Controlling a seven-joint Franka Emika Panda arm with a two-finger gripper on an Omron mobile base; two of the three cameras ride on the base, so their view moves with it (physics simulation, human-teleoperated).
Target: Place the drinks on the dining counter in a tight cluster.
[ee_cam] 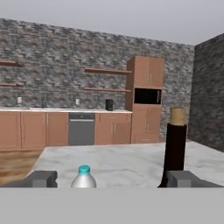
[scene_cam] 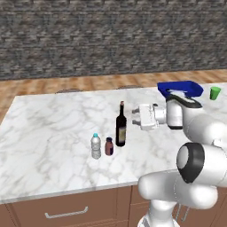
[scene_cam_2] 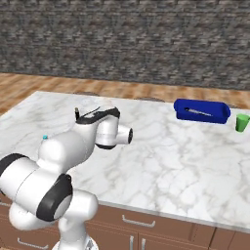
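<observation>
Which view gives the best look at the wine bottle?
The left base view: the whole wine bottle stands upright on the marble counter, label visible. The hand view catches its neck and cork top. In the right base view the arm hides all but its tip.

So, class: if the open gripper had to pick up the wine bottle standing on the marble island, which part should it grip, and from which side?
Grip the wine bottle around its wide lower body, coming in level from the gripper's own side, the side away from the small purple-brown bottle and water bottle. It stands upright, and the neck is probably too thin for a steady hold.
</observation>
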